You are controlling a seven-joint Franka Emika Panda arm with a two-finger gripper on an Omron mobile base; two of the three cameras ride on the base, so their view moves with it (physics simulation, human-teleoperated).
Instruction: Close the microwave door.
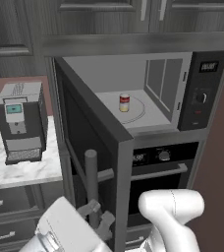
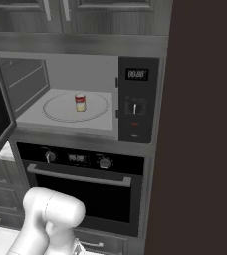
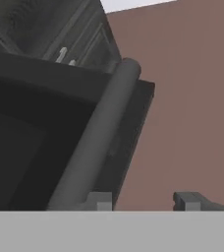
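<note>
I saw the microwave door [image 1: 92, 142] wide open; my gripper [image 3: 139, 201], fingers spread, was by its handle [image 3: 97, 140], maybe touching.

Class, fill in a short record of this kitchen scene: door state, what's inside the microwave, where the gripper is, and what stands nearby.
microwave door: swung wide open
microwave: small can on the turntable
gripper: open, beside the door's bar handle, not around it
below: oven, shut
left counter: coffee machine
</note>
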